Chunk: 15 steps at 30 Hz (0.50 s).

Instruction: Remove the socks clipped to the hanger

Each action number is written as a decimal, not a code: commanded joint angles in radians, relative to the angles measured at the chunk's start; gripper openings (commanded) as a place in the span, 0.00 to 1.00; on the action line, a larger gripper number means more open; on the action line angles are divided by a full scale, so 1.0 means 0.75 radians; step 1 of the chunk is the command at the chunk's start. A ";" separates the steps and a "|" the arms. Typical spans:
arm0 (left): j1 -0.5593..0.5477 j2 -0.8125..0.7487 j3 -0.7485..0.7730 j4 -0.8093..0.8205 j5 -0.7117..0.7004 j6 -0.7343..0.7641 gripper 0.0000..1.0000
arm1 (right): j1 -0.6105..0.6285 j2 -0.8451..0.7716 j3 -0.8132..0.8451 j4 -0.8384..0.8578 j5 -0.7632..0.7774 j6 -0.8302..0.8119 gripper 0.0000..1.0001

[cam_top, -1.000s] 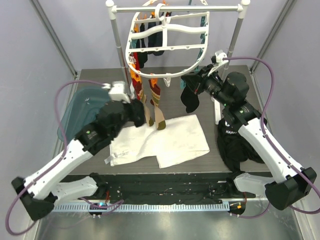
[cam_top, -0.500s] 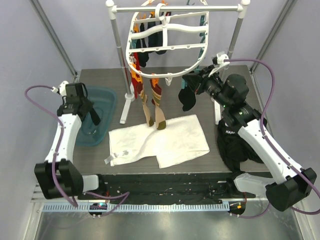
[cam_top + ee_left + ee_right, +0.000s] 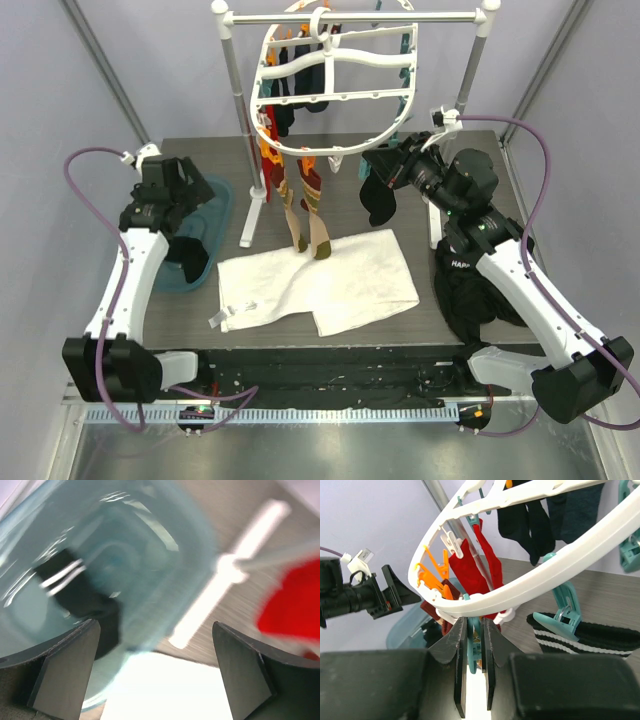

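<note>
The white hanger (image 3: 335,85) hangs from the rail, and several socks are clipped to it. Red and tan patterned socks (image 3: 303,200) dangle at its left. A black sock (image 3: 380,198) hangs at its right rim. My right gripper (image 3: 474,624) is shut on a teal clip (image 3: 476,635) under the hanger's rim (image 3: 530,582), beside the clip holding the black sock's white-striped cuff (image 3: 592,636). My left gripper (image 3: 155,680) stands open over the teal bin (image 3: 150,555). A black sock with white stripes (image 3: 75,592) lies in that bin. Nothing is between the left fingers (image 3: 65,672).
A large white cloth (image 3: 320,275) lies on the table under the hanger. A black garment (image 3: 465,290) lies by the right arm. The grey rail (image 3: 350,17) stands on upright poles (image 3: 233,90). The teal bin (image 3: 200,272) sits at the table's left.
My left arm swung from the hanging socks at centre out to the left over the teal bin, and its gripper opened. The right gripper stayed at the hanger's rim.
</note>
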 commanded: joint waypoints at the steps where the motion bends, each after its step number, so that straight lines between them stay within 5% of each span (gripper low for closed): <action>1: -0.205 -0.186 -0.049 0.194 0.074 0.118 1.00 | 0.006 -0.025 0.101 0.029 -0.019 0.138 0.18; 8: -0.481 -0.258 -0.033 0.324 0.278 0.128 1.00 | 0.006 -0.021 0.097 0.004 -0.035 0.241 0.18; 15: -0.588 -0.213 0.033 0.391 0.340 0.179 1.00 | 0.004 -0.051 0.038 0.117 -0.129 0.321 0.19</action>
